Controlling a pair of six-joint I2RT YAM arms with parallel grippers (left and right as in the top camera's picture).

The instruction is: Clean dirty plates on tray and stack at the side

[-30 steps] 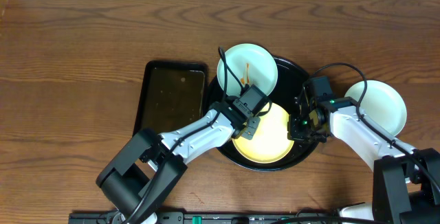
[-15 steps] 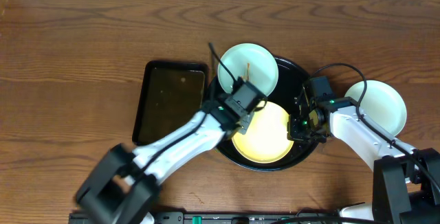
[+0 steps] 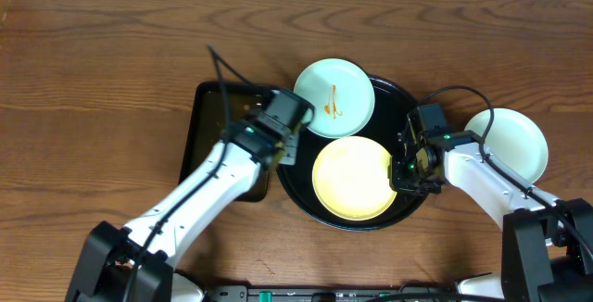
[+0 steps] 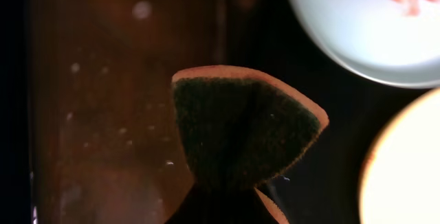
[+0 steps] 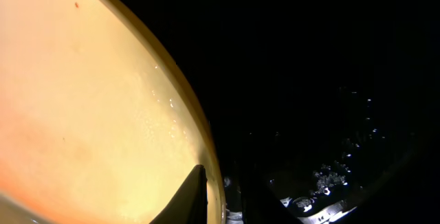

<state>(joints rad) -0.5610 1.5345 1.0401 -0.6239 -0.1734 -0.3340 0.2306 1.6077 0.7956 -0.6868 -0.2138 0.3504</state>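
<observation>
The round black tray holds a pale yellow plate and a mint-blue plate with an orange smear. A second mint-blue plate lies on the table to the right. My left gripper is shut on a dark sponge, over the gap between the rectangular dark tray and the round tray. My right gripper is part open at the yellow plate's right rim. The smeared plate shows at top right of the left wrist view.
A smaller rectangular dark tray with water drops lies left of the round tray. Water droplets sit on the round tray's black floor. The table's front edge is near the arm bases.
My left gripper with the sponge has moved left off the yellow plate to the round tray's left edge. The right gripper and the plates have not moved.
</observation>
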